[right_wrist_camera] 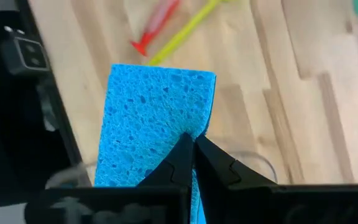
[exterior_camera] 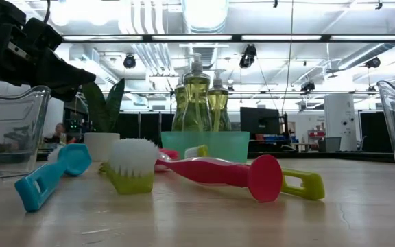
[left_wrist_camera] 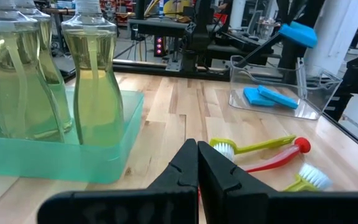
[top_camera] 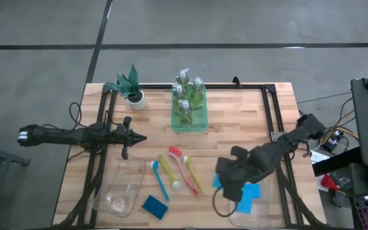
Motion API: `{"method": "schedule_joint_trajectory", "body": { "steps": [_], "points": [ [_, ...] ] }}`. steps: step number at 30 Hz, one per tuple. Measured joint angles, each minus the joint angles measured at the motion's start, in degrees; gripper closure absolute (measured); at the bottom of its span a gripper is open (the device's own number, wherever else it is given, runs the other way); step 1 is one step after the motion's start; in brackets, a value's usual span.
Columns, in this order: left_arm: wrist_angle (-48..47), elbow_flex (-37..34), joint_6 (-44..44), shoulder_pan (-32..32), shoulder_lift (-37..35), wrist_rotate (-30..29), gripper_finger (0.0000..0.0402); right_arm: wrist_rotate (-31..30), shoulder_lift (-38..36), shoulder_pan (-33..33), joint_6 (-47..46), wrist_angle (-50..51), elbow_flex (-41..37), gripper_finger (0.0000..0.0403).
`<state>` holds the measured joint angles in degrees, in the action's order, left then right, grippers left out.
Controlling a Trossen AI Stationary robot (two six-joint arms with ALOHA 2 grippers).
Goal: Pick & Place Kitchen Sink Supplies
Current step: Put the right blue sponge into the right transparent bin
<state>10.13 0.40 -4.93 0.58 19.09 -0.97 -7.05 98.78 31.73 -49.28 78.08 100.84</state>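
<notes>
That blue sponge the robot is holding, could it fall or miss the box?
Maybe. The right gripper pinches the blue sponge only at one edge, so it might slip or swing loose. It hangs above the clear bin, near its edge, where other sponges already lie, so it could land on the rim and tumble onto the table.

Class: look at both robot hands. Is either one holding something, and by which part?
The right hand pinches a blue sponge by the middle of one edge. The left hand is shut and holds nothing.
</notes>
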Motion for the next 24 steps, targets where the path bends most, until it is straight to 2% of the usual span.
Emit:
{"method": "schedule_joint_trajectory", "body": {
  "steps": [10, 19, 24],
  "points": [
    [0.06, 0.00, 0.00, 0.02, 0.02, -0.02, 0.0401, -1.88, -0.33, 7.60, -12.04, 10.60, -1.24, 0.0394],
    [0.04, 0.00, 0.00, 0.04, 0.02, -0.01, 0.0401, -0.76, -0.30, 12.56, -19.65, 8.63, -11.71, 0.0394],
    [0.07, 0.00, 0.00, 0.04, 0.02, -0.01, 0.0401, 1.46, -0.28, 13.31, -20.15, 2.43, -19.29, 0.0394]
  ]
}}
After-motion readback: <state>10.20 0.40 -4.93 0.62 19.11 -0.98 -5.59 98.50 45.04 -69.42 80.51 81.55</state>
